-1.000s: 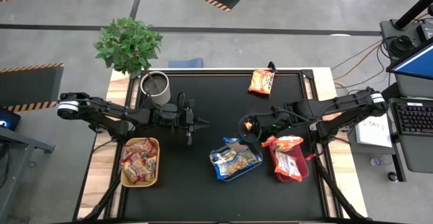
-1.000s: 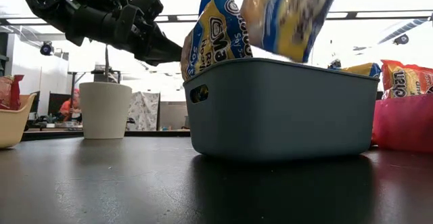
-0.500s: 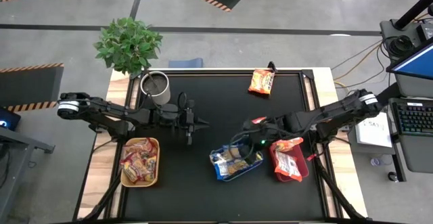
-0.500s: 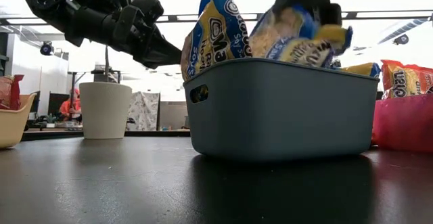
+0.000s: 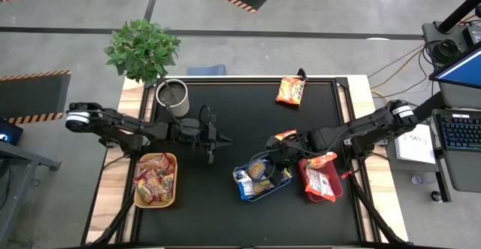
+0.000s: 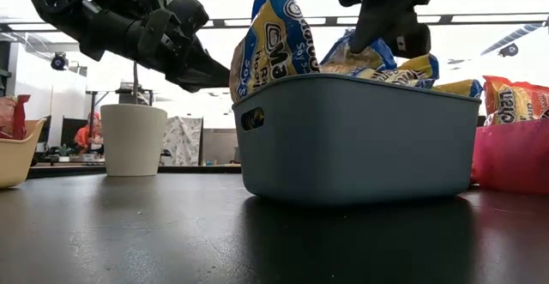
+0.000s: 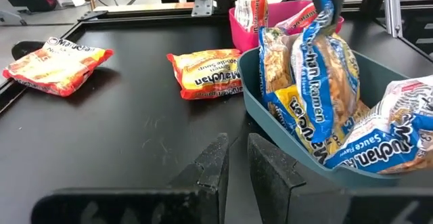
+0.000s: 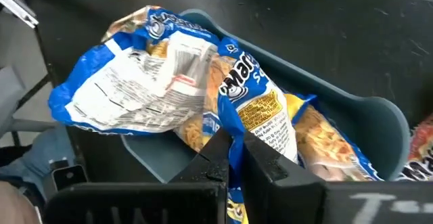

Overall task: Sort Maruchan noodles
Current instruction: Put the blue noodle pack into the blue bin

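**Right gripper pinches a blue packet over the blue tray**

The right gripper has its fingers clamped on the edge of a blue-and-yellow packet, which hangs down into the blue tray among the other blue packets already lying there. From above, the right gripper sits over the tray's far right part, its arm reaching in from the table's right side. In the low view one blue packet stands upright against the tray's left wall, rising above the rim.

The left gripper hangs above bare black table, left of the blue tray, its fingers nearly together with only a thin gap and nothing between them.

Just right of the blue tray stands the pink tray holding red packets. An orange packet lies on the mat just beyond the blue tray, and a second orange packet lies near the far edge. The yellow tray at the left holds more packets. A plant in a white pot stands at the far left corner.
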You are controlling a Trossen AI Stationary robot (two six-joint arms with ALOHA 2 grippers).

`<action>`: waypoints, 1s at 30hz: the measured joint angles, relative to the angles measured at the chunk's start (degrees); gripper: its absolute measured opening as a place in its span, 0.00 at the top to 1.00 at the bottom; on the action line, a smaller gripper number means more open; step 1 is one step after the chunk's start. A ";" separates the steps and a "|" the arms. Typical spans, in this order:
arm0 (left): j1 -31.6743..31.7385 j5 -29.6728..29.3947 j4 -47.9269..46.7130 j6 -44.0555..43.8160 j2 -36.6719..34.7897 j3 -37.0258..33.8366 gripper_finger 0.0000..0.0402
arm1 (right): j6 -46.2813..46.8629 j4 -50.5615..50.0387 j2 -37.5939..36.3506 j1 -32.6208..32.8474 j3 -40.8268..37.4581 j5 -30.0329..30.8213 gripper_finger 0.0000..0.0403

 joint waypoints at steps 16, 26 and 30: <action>-0.35 0.00 0.34 -0.44 0.43 0.00 0.90 | -8.99 -3.67 -0.39 -0.61 0.07 1.43 0.97; -0.35 -0.02 2.01 -0.11 0.45 0.00 0.90 | -7.93 -3.24 -0.42 -1.58 0.07 -3.07 0.81; -0.35 -0.02 2.16 -0.13 0.45 0.00 0.90 | -9.69 -3.28 -0.44 -2.47 0.07 -0.16 0.65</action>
